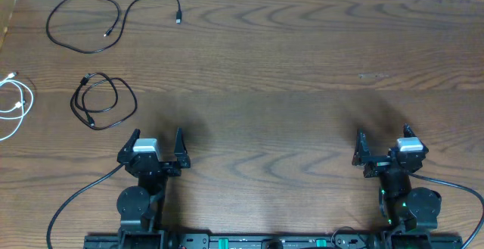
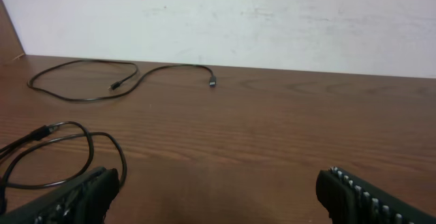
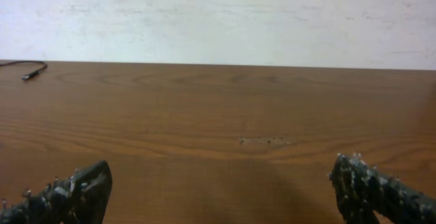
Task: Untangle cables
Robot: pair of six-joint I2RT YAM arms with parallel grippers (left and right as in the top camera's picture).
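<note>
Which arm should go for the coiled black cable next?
Left. The coiled black cable lies just ahead of the open left tool, slightly to its left. The open right tool sits far off on the other side, with no cable near it.

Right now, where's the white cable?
The white cable lies at the overhead view's far left edge, partly cut off, left of the coiled black cable.

Three thin cables lay apart on the worktop's left side. A long black cable sprawled in one open loop, a second black cable sat coiled, and a white cable curled at the edge.
</note>
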